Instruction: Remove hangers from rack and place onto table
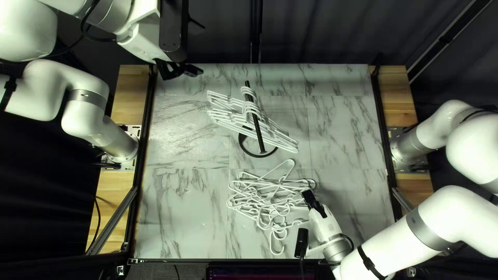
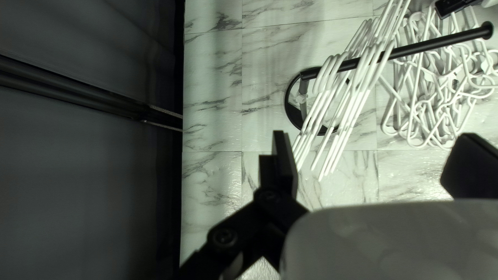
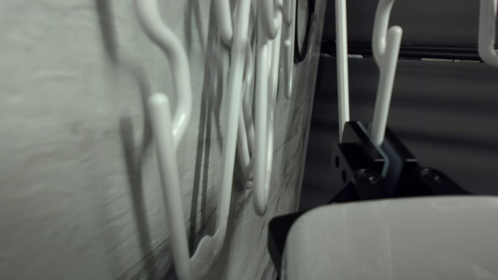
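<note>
Hangers in two lots, all white. One lot, rack hangers (image 1: 228,118), hooked over the bar of the black rack (image 1: 257,127), middle of the table (image 1: 181,207) toward the far side. They hang in a loose bunch, long ends reaching out to the left and to the near right. Rack's round ring base is on the tabletop beneath them.

Other lot, loose pile (image 1: 259,199), lying on the table just nearer than the rack, tangled, hooks and bars crossing. One hook sticks out toward the near edge.

Left gripper (image 1: 199,48) is up high at the far left, apart from both lots. Fingers spread wide, nothing between them; its wrist view looks down on rack and pile.

Right gripper (image 1: 307,194) is low at the right of the pile. Fingers nearly together, pinching a thin piece of one white hanger (image 3: 383,111). More hangers beside it in the wrist view, close to the tabletop. Dark curtain (image 1: 332,31) behind the far edge.
</note>
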{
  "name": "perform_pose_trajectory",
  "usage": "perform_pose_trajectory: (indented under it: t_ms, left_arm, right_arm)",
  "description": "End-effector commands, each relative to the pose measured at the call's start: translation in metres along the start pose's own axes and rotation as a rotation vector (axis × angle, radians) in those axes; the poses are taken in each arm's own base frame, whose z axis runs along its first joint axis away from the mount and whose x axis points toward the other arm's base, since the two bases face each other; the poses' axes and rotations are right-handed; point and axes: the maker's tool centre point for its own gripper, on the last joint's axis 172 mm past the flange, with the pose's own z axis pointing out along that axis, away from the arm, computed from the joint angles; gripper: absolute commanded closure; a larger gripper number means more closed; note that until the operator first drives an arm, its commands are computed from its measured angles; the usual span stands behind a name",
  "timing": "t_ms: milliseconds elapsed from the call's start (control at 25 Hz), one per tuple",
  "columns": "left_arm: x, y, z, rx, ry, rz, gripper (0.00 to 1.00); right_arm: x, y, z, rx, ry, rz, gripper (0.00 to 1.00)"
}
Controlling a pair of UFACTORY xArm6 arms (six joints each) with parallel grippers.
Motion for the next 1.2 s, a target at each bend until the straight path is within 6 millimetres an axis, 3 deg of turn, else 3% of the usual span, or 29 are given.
perform_pose_trajectory:
  t_ms: [40,80,160,440,840,1200]
  left_arm:
    - [0.000,0.000,0.000,0.000,0.000,0.000,0.00]
    - [0.000,0.000,0.000,0.000,0.000,0.000,0.00]
    - [0.000,0.000,0.000,0.000,0.000,0.000,0.00]
    - [0.000,0.000,0.000,0.000,0.000,0.000,0.00]
    - [0.000,0.000,0.000,0.000,0.000,0.000,0.00]
    - [0.000,0.000,0.000,0.000,0.000,0.000,0.00]
  right_arm:
    - [-0.001,-0.001,0.002,0.011,0.000,0.002,0.76]
    - [-0.001,-0.002,0.002,0.016,0.001,0.004,0.64]
    - [-0.002,-0.001,0.002,0.022,0.001,0.008,0.01]
    - [0.001,0.009,-0.004,0.062,0.033,0.017,0.00]
    - [0.009,0.025,-0.015,0.294,0.174,0.035,0.00]
    - [0.000,0.013,-0.025,0.445,0.301,0.182,0.00]
